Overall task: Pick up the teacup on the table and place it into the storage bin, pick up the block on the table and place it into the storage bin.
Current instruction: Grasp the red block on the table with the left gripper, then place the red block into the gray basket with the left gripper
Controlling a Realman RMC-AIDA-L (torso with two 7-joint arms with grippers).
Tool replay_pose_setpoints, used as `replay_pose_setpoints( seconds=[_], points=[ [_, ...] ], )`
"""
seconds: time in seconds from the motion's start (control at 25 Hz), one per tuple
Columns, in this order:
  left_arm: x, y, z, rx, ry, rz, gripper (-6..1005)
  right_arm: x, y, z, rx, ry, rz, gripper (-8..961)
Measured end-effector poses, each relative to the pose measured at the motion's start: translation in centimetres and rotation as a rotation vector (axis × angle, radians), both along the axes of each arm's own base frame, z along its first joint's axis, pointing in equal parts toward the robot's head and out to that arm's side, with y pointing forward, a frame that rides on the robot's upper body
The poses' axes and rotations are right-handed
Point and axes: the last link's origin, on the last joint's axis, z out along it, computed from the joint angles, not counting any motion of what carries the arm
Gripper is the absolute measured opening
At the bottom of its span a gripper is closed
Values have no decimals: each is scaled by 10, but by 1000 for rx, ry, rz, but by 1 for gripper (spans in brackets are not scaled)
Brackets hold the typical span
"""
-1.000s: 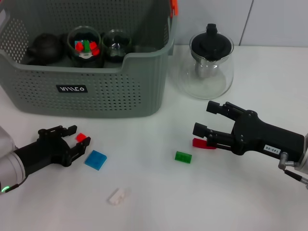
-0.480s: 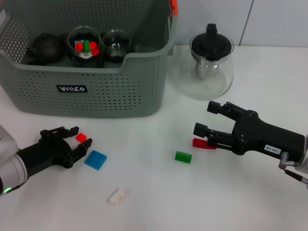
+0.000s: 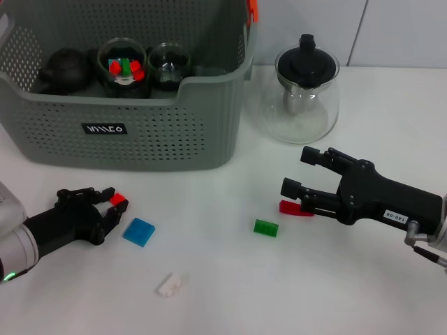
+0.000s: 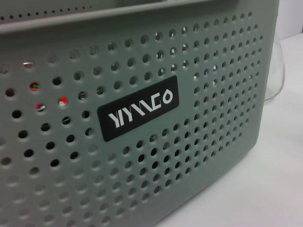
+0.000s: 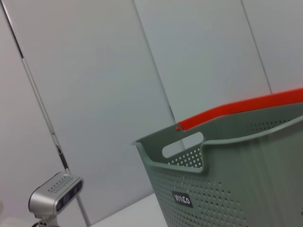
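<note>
Just ahead of my left gripper (image 3: 105, 202), from the head view, sits the small red block (image 3: 118, 199), right at my fingertips; whether I am clamped on it or only spread around it I cannot tell. I judge the block step is in hand: next I need a sure pinch, then a lift over the near wall of the storage bin (image 3: 126, 132), which stands just beyond me. A blue block (image 3: 139, 232) lies just beside me and a white block (image 3: 170, 285) a little farther off, neither in the lifting path. My right gripper (image 3: 304, 174) hovers with fingers spread, well apart from me, with a red piece (image 3: 290, 207) beneath it and a green block (image 3: 265, 227) near it; a glass teapot (image 3: 306, 87) stands beyond. Glass cups (image 3: 123, 66) already sit inside the bin.

From my left wrist, the bin's perforated wall and black label (image 4: 138, 108) fill the view.

From the right wrist, the bin's rim with its orange handle (image 5: 236, 109) shows.
</note>
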Motion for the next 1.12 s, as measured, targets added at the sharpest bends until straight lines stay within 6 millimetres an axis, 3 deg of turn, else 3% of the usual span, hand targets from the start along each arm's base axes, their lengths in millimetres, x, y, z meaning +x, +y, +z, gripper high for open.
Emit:
replay_pose_setpoints(
  seconds=[0.44, 0.52, 0.76, 0.92, 1.12],
  points=[
    [2, 0, 4, 12, -22, -7, 180, 1, -1, 0, 0, 3, -2, 944],
    [6, -1, 12, 23, -59, -21, 182, 1, -1, 1, 0, 3, -1, 944],
    [20, -11, 52, 18, -223, -77, 188, 1, -1, 1, 2, 3, 2, 944],
    [42, -20, 94, -34, -390, -193, 193, 1, 0, 2, 5, 4, 1, 944],
    [76, -6, 139, -21, -613, -308, 198, 0, 0, 2, 9, 7, 0, 944]
  ],
)
